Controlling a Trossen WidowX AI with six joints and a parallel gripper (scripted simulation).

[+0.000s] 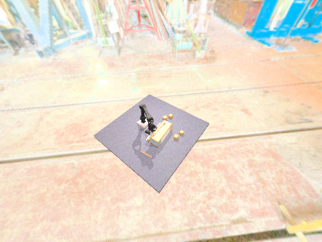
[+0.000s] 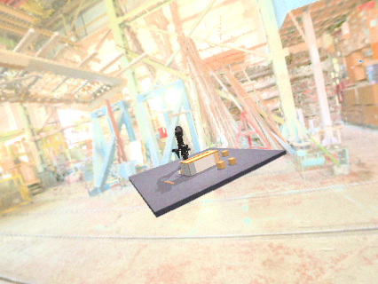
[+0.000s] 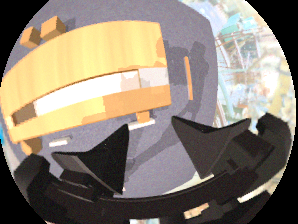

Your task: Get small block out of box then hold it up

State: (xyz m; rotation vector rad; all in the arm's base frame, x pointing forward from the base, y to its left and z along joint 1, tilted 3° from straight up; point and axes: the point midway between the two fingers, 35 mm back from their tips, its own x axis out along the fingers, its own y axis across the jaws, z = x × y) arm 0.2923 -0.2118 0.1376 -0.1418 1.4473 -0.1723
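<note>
The pincer [image 3: 149, 145] (half open, holding nothing) hangs beside the box [image 3: 87, 96], whose long axis runs crosswise ahead.

Arm [image 1: 143, 113] bent forward and down; tool [image 3: 152, 141] part-open, fingers gripping nothing.

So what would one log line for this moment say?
arm: beside box | gripper: open, nothing held | stick: on table, untouched | block: out, beside box | loose cubes: beyond box
</note>
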